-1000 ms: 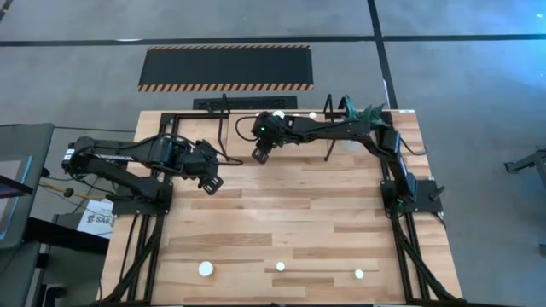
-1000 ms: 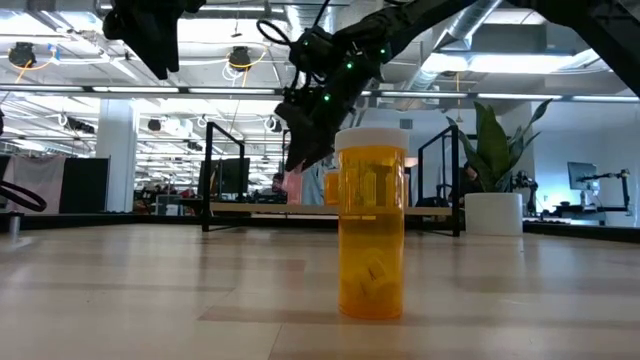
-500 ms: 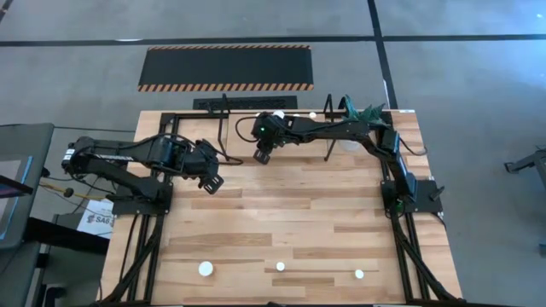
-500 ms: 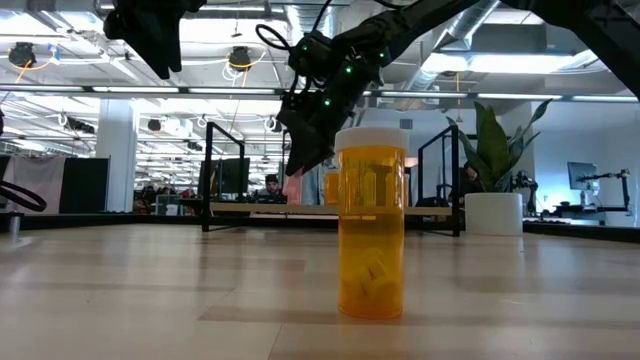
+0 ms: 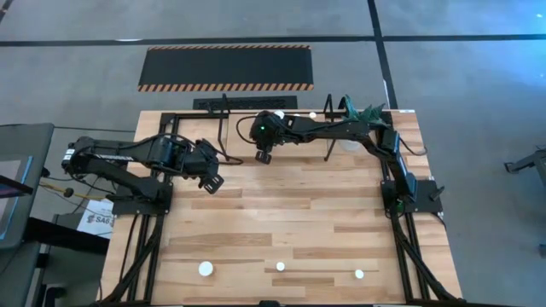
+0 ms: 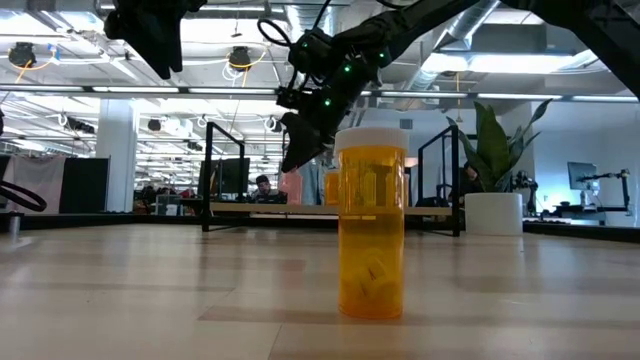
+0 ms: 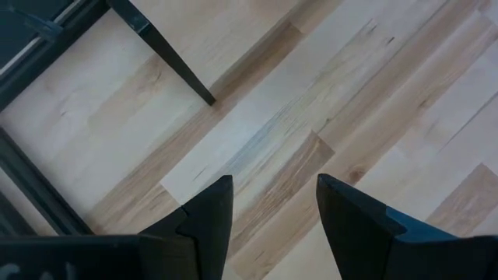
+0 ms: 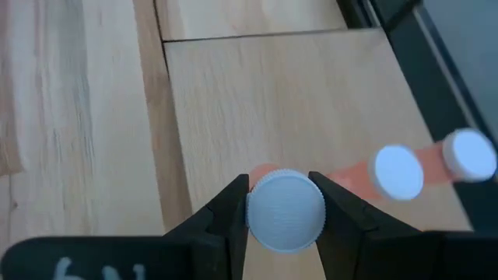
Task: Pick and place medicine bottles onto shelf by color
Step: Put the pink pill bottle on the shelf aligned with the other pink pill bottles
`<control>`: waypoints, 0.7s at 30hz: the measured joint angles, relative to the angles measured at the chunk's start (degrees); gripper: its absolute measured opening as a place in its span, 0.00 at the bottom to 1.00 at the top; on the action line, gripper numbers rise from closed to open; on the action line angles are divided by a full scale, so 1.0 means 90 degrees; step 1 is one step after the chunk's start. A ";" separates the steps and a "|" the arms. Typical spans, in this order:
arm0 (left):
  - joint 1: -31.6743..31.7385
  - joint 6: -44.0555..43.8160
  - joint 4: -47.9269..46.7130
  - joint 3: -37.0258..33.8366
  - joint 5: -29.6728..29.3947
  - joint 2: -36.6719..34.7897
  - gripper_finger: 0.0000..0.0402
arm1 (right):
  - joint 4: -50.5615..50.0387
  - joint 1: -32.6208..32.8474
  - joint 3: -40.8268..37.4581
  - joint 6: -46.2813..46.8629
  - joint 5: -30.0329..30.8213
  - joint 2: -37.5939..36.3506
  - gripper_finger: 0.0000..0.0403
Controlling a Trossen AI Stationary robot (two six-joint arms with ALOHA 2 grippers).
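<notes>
The right claw (image 8: pixel 285 204) is pinching a white-capped pinkish bottle (image 8: pixel 285 211) by its cap and holds it above the shelf (image 8: pixel 311 101), the light board in a black rod frame at the upper middle of the high view. On that board, in the right wrist view, two more pinkish bottles (image 8: pixel 397 171) with white caps already stand close together near the frame rod, so the pink group looks to be under way and the carried bottle seems meant to join them; it is not yet set down.

The left claw (image 7: pixel 272 204) hangs with its fingers spread and nothing between them, over bare tabletop (image 5: pixel 290 213) at the left of the high view, just beside the shelf's frame.

Much is judged to remain. Three white caps (image 5: pixel 206 269) sit along the bottom of the high view, well apart from the shelf, and one of these, an orange bottle (image 6: pixel 373 222), stands upright right before the low camera. Two further caps show at the shelf's far edge toward the green plant (image 5: pixel 365 110).
</notes>
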 joint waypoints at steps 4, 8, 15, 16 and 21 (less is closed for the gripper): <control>0.0000 0.0035 0.0000 -0.0001 -0.0068 -0.0002 0.43 | 0.0221 -0.0056 0.0000 -0.0603 -0.0132 0.0000 0.35; 0.0000 0.0049 -0.0005 0.0000 -0.0110 0.0000 0.43 | 0.0593 -0.0103 0.0000 -0.0634 -0.0349 0.0000 0.34; -0.0003 0.0137 -0.0022 0.0000 -0.0140 0.0000 0.43 | 0.0509 -0.0221 0.0000 -0.0676 -0.0554 0.0000 0.34; -0.0007 0.0132 -0.0022 0.0000 -0.0141 0.0000 0.43 | 0.0391 -0.0229 0.0000 -0.0649 -0.0544 0.0000 0.34; -0.0005 0.0124 -0.0022 -0.0002 -0.0210 0.0000 0.43 | 0.0278 -0.0233 0.0018 -0.0596 -0.0487 -0.0167 0.34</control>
